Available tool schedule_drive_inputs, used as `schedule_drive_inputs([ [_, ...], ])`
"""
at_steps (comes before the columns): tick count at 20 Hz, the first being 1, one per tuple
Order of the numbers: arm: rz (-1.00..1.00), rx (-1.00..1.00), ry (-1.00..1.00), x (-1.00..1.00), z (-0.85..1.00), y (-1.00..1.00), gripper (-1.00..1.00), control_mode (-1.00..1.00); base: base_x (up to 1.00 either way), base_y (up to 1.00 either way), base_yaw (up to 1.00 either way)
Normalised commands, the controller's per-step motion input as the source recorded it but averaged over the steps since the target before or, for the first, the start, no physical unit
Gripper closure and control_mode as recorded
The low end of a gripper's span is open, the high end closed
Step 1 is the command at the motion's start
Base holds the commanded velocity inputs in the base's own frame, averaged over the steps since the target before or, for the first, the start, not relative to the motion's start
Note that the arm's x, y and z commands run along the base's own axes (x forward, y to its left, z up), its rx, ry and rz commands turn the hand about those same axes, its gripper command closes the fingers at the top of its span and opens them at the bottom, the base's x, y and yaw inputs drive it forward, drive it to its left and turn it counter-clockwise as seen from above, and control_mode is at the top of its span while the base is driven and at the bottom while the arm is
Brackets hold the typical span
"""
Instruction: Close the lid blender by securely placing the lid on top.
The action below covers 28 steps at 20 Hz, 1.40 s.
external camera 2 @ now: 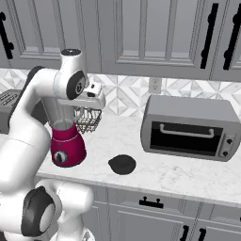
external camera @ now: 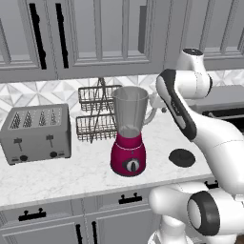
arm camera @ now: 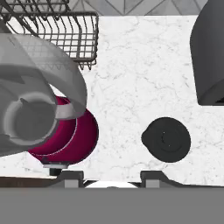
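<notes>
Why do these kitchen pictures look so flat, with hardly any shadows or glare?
They are rendered: in the left base view the small flat black lid casts barely a shadow on the white marble counter; in the hand view the clear grey blender jar shows no glare.

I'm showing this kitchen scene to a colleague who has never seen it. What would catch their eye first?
Probably the blender: its magenta-red base stands out mid-counter against the grey cabinets and white marble, with its clear jar open on top. Next, the lid, a black disc lying flat on the counter to the blender's right, apart from it. The hand hangs high above the counter, looking down on both, with its fingers apart and empty.
</notes>
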Motion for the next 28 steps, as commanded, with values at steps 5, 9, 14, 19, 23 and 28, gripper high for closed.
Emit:
schedule_drive_inputs([
  [5,-0.03,0.09,-0.03,-0.39,-0.17,-0.46,-1.0,-1.0,0.0,0.0,0.0],
  [9,-0.09,0.16,0.02,-0.47,-0.59,-0.95,-1.0,-1.0,0.0,0.0,0.0],
  [14,-0.08,0.01,0.12,-0.03,-0.57,-0.52,-1.0,-1.0,0.0,0.0,0.0],
  [19,-0.14,-0.01,0.2,0.03,-0.51,-0.09,-1.0,-1.0,0.0,0.0,0.0],
  [23,-0.2,-0.05,0.22,0.06,-0.6,0.0,-1.0,-1.0,0.0,0.0,0.0],
  [28,-0.19,0.0,0.17,0.1,-0.58,0.0,-1.0,-1.0,0.0,0.0,0.0],
])
